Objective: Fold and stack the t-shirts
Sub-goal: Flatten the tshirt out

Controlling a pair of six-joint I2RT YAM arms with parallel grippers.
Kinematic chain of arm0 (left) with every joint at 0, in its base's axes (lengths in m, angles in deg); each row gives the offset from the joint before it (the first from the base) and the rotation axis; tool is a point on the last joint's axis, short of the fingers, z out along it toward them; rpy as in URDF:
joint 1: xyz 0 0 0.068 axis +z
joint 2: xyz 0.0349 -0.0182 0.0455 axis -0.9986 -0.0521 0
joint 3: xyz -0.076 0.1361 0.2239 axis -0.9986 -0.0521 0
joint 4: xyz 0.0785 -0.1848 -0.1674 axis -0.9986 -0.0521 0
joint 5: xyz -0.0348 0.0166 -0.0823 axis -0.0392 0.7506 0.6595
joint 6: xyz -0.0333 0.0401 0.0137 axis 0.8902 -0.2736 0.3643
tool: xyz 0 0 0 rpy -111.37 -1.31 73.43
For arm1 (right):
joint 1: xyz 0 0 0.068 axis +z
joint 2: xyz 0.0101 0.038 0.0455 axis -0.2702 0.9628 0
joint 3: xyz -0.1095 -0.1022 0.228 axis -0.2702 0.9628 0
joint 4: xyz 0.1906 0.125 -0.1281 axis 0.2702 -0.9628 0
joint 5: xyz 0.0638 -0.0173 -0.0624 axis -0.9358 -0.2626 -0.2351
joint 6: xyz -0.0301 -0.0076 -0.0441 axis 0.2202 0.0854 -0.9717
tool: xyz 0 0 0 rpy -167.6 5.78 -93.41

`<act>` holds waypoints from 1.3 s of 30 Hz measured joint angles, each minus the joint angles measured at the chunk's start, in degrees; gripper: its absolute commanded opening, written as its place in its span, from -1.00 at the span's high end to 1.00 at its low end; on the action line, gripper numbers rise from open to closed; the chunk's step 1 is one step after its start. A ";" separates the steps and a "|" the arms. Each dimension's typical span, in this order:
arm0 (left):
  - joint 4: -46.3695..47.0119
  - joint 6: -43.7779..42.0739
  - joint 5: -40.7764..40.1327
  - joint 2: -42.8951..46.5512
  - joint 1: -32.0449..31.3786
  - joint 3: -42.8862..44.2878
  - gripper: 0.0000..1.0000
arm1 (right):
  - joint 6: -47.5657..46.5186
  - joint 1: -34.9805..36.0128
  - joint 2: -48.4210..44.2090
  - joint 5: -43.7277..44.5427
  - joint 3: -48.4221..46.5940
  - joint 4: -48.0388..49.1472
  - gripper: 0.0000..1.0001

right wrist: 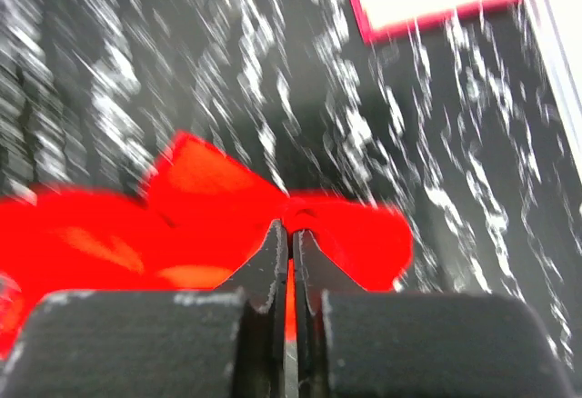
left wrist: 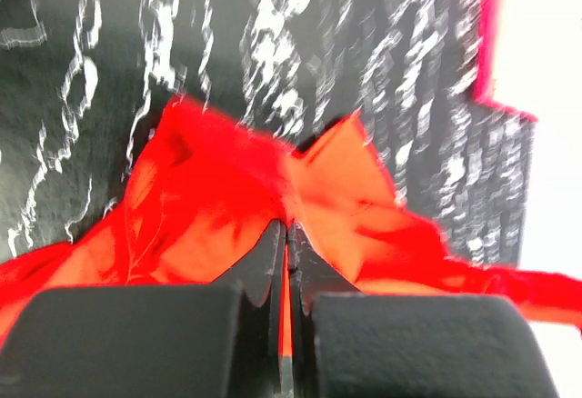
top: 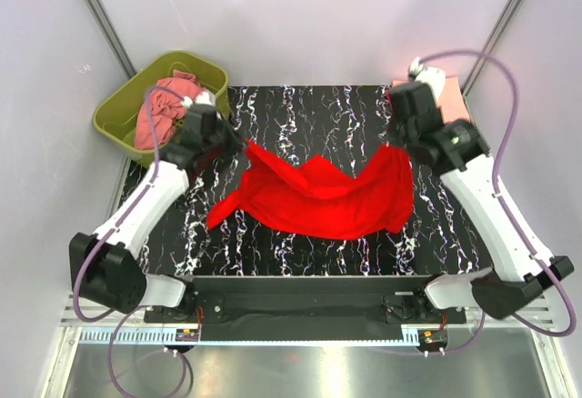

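The black, white-veined marble-look tabletop takes up most of what I'm looking at, and across its middle hangs the bright red cloth t-shirt. It is strung between the two arms by its upper corners. The middle sags in a deep dip, and the lower edge lies rumpled on the tabletop, with one tail trailing towards the near left.

At the far left corner, just off the tabletop, sits the olive-green plastic tub with a dusty salmon-pink shirt heaped inside. A pale pinkish cloth shows behind the right arm at the far right corner; I cannot tell how it lies.

The left pincer is clamped shut on the red shirt's left corner. Its wrist view shows the black fingers pressed together with red cloth squeezed between them. The right pincer is likewise pinched tight on the right corner, its tips meeting over a sliver of red.

To my eye they are spreading the shirt before any fold. To do it well, the arms should draw apart until the sag goes. They should then carry both corners level and lower them together, so the body lays flat without tucking the loose tail under.
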 measured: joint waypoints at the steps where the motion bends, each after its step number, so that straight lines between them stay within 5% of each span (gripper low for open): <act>1: -2.67 0.00 0.15 -0.02 0.87 3.89 1.00 | -0.24 -0.44 1.97 -0.04 -5.01 -1.22 1.00; 8: -12.31 -0.96 -1.27 -1.70 7.61 44.28 1.00 | -1.49 -3.69 22.03 1.22 -57.05 -8.02 1.00; 10: -12.87 -0.98 -1.44 -0.83 8.04 51.32 1.00 | -1.55 -4.11 22.01 1.73 -61.77 -7.74 1.00; 16: -15.54 -0.48 -0.46 10.01 8.00 48.87 1.00 | 0.09 -4.33 -1.70 1.46 -30.73 -0.15 1.00; 19: -18.14 -0.22 -0.26 14.56 8.02 45.72 1.00 | 2.54 -4.33 -10.10 0.98 -23.47 0.42 1.00; 32: -22.88 0.00 4.59 21.99 8.02 44.63 1.00 | 11.50 -4.33 -19.02 -4.74 -30.60 -5.40 1.00; 39: -13.97 0.04 6.54 9.88 8.02 38.40 1.00 | 4.79 -4.46 -4.04 1.31 -30.69 2.54 1.00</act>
